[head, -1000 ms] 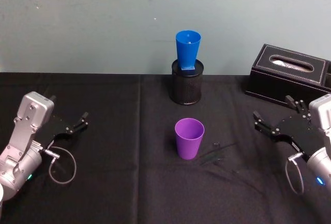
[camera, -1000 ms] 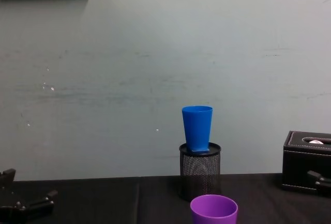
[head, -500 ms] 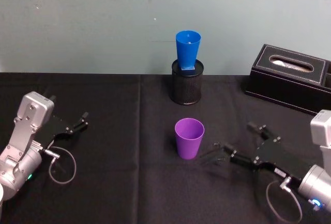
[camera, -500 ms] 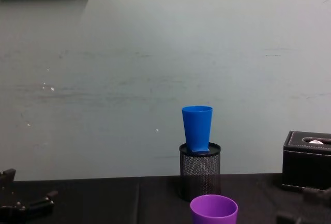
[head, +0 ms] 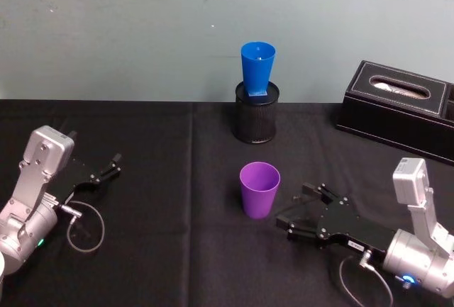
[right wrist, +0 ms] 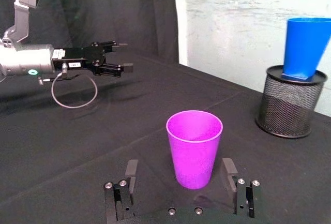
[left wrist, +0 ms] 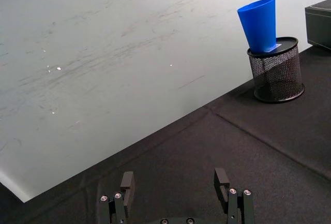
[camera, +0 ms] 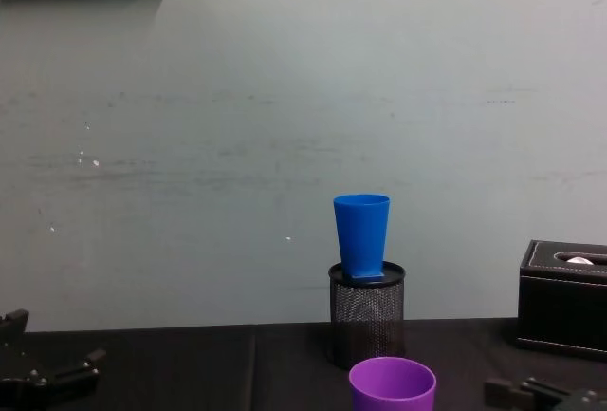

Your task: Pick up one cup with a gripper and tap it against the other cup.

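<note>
Short purple plastic cup (head: 259,192) stands upright, mouth up, just in front of the right gripper (head: 292,209), jaws spread wide, nothing gripped. Left gripper (head: 113,165) parked well apart, jaws spread too.

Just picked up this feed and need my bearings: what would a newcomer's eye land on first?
The bright blue cup stands on a black mesh holder at the back centre. Before it the purple cup sits upright on the black cloth, the right tool open beside it on the right, aimed at it, not touching. The left tool rests open at the far left.
</note>
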Motion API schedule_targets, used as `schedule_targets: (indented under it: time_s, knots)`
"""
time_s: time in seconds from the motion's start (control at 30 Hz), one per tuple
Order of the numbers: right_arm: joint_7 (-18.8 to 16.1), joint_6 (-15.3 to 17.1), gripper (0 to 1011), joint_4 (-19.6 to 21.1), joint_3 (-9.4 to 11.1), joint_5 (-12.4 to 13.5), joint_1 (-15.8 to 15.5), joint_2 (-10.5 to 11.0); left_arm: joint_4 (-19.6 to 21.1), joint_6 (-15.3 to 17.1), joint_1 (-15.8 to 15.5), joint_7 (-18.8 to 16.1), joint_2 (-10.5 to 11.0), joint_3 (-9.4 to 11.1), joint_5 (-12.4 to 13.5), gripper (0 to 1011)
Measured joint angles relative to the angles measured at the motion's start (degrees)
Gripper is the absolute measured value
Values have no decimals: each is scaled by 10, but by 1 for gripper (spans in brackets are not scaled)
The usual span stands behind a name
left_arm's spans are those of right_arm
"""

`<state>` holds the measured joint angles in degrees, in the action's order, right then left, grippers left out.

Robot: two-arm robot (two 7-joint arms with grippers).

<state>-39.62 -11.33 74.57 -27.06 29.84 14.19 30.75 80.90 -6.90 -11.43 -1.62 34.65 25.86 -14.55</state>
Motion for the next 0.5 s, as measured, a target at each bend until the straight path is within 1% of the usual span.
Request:
schedule_targets:
  time_s: [0.2,0.3,0.5]
  knots:
    - [-13,-2,1000,-28,-5,-11,20,-17,0,0,0,0,0,0,0,1011]
    - [-22,-6,1000,-52,-10,-18,36,-30,0,0,0,0,0,0,0,1011]
    - [-33,-12,1000,-85,-16,-27,59,-47,0,0,0,0,0,0,0,1011]
